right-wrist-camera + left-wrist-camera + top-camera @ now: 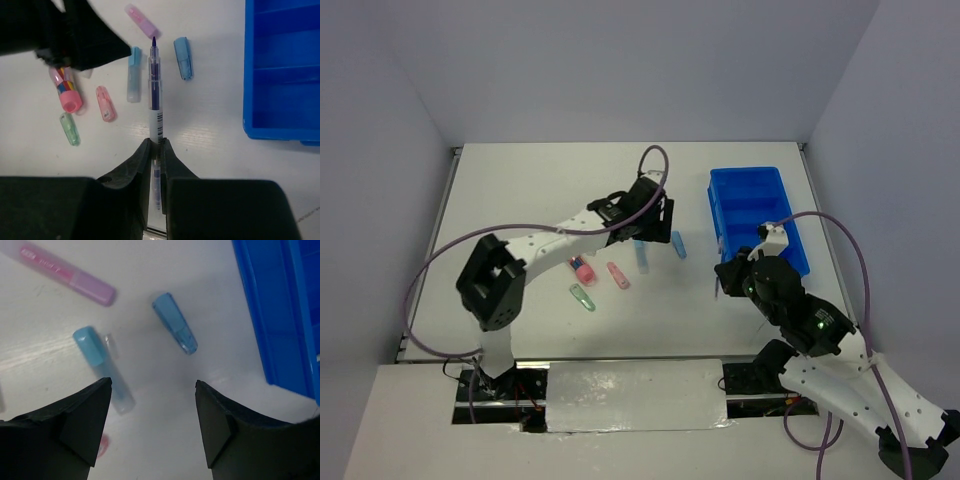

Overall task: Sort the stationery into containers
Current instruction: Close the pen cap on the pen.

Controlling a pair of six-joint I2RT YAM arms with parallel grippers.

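Note:
My right gripper (156, 142) is shut on a thin clear pen with purple ink (155, 90) and holds it above the table, left of the blue tray (280, 70). My left gripper (152, 382) is open and empty, hovering over a light blue marker (102, 367) and a blue cap (175, 322). A lilac-pink marker (65, 272) lies beyond them. In the top view the left gripper (655, 225) is mid-table and the right gripper (720, 282) is in front of the blue tray (757, 215). The tray's visible compartments look empty.
A pink cap (105, 103), a green cap (69, 128) and a pink marker (65, 90) lie to the left of the held pen. The left arm's black gripper (75, 35) fills the upper left of the right wrist view. White walls enclose the table.

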